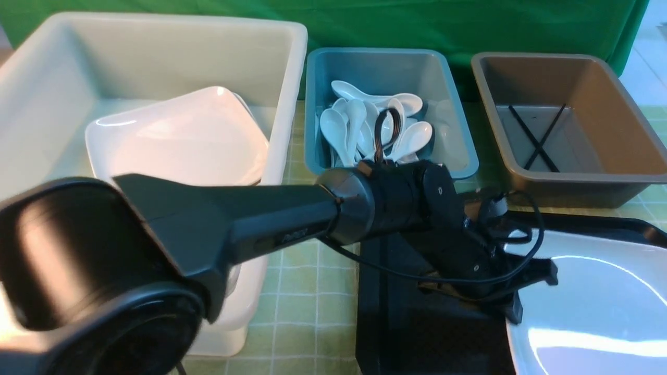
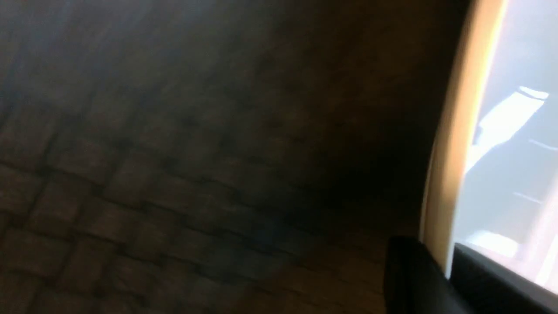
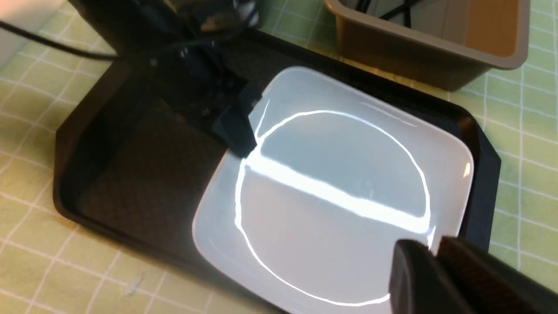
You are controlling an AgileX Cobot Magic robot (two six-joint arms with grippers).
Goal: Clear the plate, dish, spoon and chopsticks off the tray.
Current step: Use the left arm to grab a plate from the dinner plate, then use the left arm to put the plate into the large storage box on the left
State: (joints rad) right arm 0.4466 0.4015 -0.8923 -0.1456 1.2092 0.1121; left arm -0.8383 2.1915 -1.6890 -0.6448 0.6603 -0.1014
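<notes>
Plate: The large glossy white rounded-square plate (image 3: 331, 174) lay flat on the big black textured plastic tray (image 3: 144, 174), filling the half nearer the brown bin. It was the only thing I could see on the tray.

Left claw: My left claw (image 3: 242, 137) had reached across the tray to the plate's edge. In the left wrist view the pale rim ran between the two black fingers, so I read it as clamped on the plate's rim.

Right claw: The right claw (image 3: 436, 246) hung over the opposite corner of the plate. Its fingers were close together with only a thin gap, and I could not tell whether they pinched anything.

Bins: The deep white plastic bin (image 1: 156, 47) on the left already held a stack of white plates (image 1: 177, 135). The blue bin (image 1: 458, 140) held white soup spoons (image 1: 354, 125). The brown bin (image 1: 615, 114) held black chopsticks (image 1: 536, 138). All stood on the green checked table (image 1: 302, 291).

Step in hand: I judged it to be lifting the plate by its rim to carry it to the white bin.

How to do it well: I would confirm the rim sat deep between the fingers first, because a glossy rim held at one edge could slip or swing. I would raise it slowly and let the far edge peel off the tray, then clear the tray's rim and the bin wall before travelling.

Risk: The right claw sat near the plate, so I would keep it clear of the lift.
</notes>
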